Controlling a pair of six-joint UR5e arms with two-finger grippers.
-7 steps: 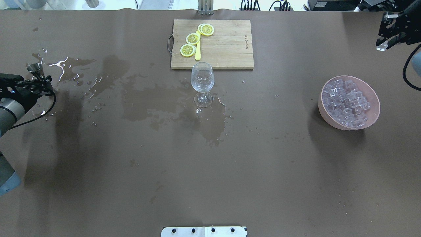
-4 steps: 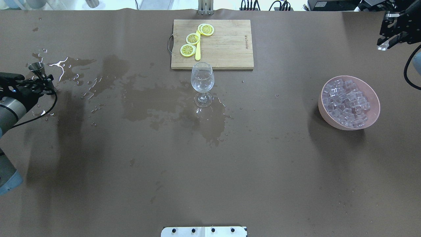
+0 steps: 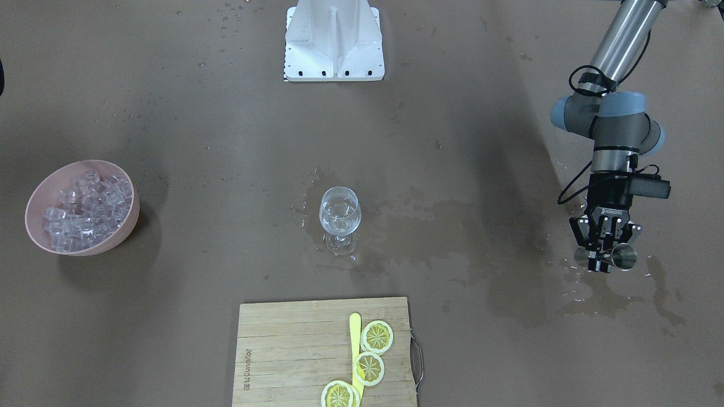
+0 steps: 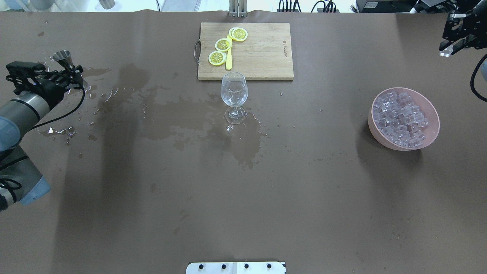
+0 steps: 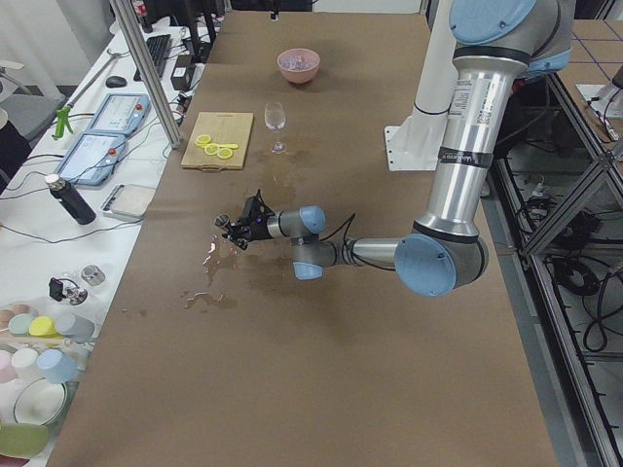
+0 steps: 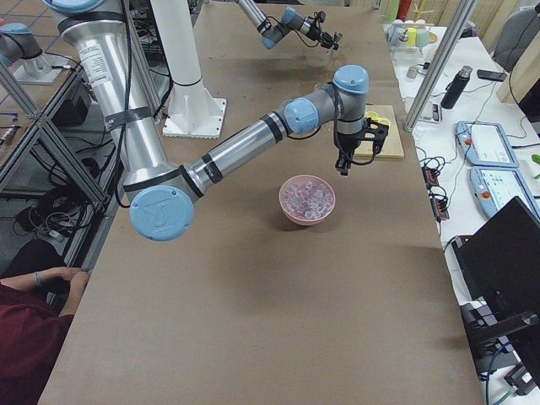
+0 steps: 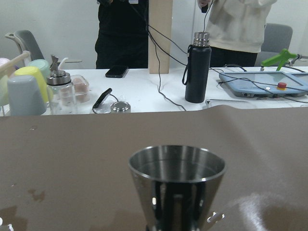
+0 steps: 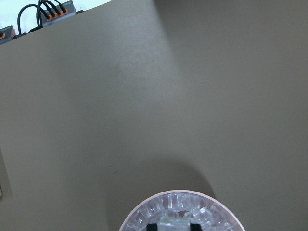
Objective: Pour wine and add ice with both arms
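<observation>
Ice cube [image 4: 444,53] pinched in right hand [image 8: 173,227] (above bowl [image 4: 371,125]); left hand [image 3: 600,261] clamps jigger [image 3: 622,257].

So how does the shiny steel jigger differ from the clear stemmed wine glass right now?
The shiny steel jigger is opaque metal; the clear stemmed wine glass is see-through. The jigger is clamped in the left gripper near the left end of the brown table; the glass stands free at mid-table by the wooden cutting board. The glass looks larger. Both have open mouths facing up.
</observation>
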